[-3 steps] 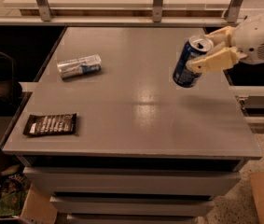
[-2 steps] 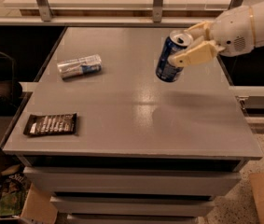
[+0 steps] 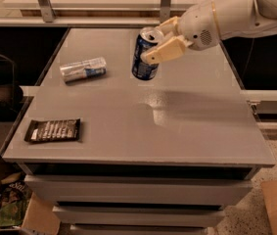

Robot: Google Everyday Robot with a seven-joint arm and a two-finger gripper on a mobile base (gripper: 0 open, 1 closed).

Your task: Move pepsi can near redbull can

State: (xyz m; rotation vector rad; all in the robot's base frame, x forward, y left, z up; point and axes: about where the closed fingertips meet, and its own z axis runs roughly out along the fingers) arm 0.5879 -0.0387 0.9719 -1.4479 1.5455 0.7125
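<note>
1. Leftward since the earlier frames has gone the pincer, carrying the pepsi can from the right part of the surface towards its back middle.
2. It is pinching the can from both sides (one cream finger lies across the blue wall), and the can leans with its silver top towards the arm.
3. The redbull can lies on its side to the left, near the pepsi can but apart from it.
4. A dark snack packet lies flat by the front left corner, well apart from both cans.
</note>
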